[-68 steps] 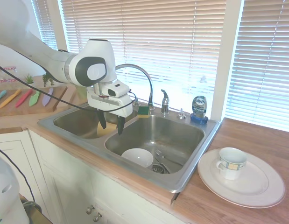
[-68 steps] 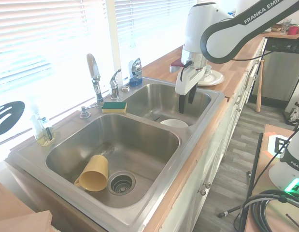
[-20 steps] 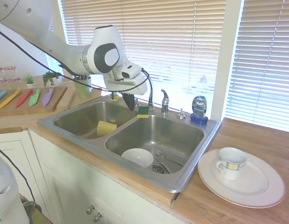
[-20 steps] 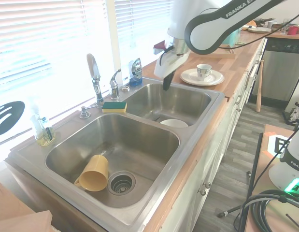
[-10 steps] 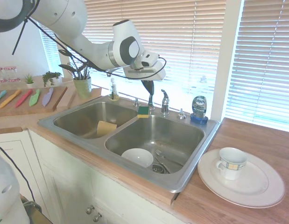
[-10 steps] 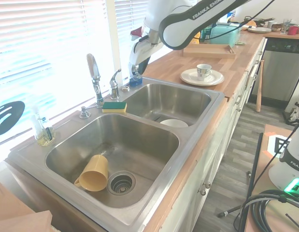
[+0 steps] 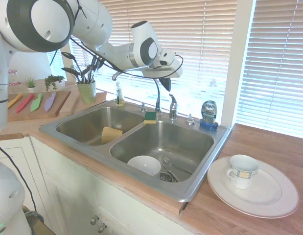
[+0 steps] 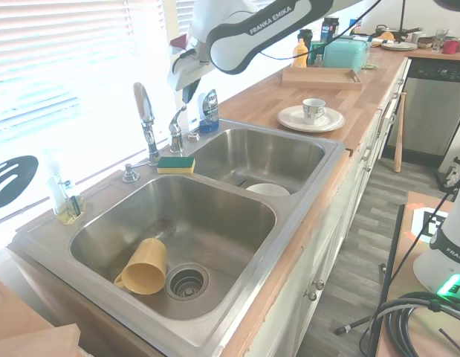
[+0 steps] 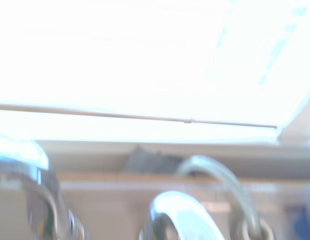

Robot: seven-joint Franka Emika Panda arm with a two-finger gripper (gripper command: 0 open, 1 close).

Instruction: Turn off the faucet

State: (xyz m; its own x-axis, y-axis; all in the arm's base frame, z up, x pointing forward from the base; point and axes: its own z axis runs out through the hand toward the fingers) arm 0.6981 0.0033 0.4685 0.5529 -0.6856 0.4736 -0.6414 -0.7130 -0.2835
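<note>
The chrome faucet point(image 7: 157, 100) stands behind the divider of the double sink point(image 7: 190, 188), its thin gooseneck spout point(image 8: 144, 111) arching over the left basin. Its short upright lever handle point(image 7: 173, 104) point(image 8: 175, 125) is just right of the spout base. My gripper point(image 7: 166, 84) point(image 8: 188, 91) hangs in the air just above and slightly behind the lever handle, apart from it, pointing down near the window blinds. The wrist view shows only blurred chrome faucet parts point(image 9: 177, 215) against bright window light.
A blue-labelled soap bottle point(image 7: 208, 113) and a small chrome cap point(image 7: 190, 119) stand right of the handle. A green-yellow sponge point(image 7: 150, 116) lies at the spout base. A white bowl point(image 7: 144, 165) and a yellow cup point(image 8: 144, 268) lie in the basins. A plate point(image 7: 268, 200) with a mug point(image 7: 242, 171) sits on the counter.
The arm has risen from over the sink basin and swung back toward the window, bringing the gripper from left of the spout to just above the lever handle.
</note>
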